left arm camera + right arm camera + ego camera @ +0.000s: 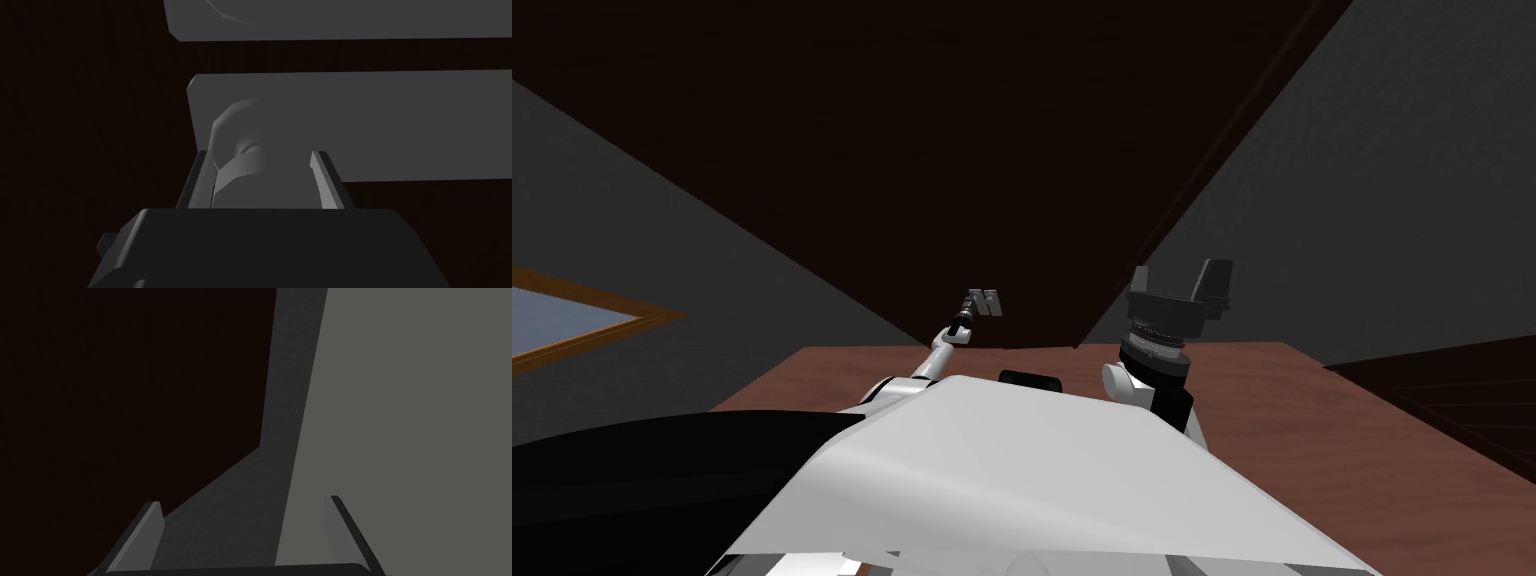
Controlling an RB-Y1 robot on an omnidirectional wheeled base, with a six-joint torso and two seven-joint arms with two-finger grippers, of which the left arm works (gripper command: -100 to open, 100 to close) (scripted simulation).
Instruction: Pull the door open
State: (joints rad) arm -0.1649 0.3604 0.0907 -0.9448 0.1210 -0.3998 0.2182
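My left claw (pixel 260 155) grips one grey door handle (pixel 235 170) between its two fingers, on one dark door (pixel 90 125). Two grey bars (pixel 375 125) run just beyond; my right claw (pixel 242 500) stands open

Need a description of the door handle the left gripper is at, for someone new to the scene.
Find the dark brown door between grey walls ahead of the robot. On its face, the left gripper is shut on the rounded stem of a grey handle. It is a long flat bar, the nearer to the gripper of two alike; the second bar lies beyond, untouched.
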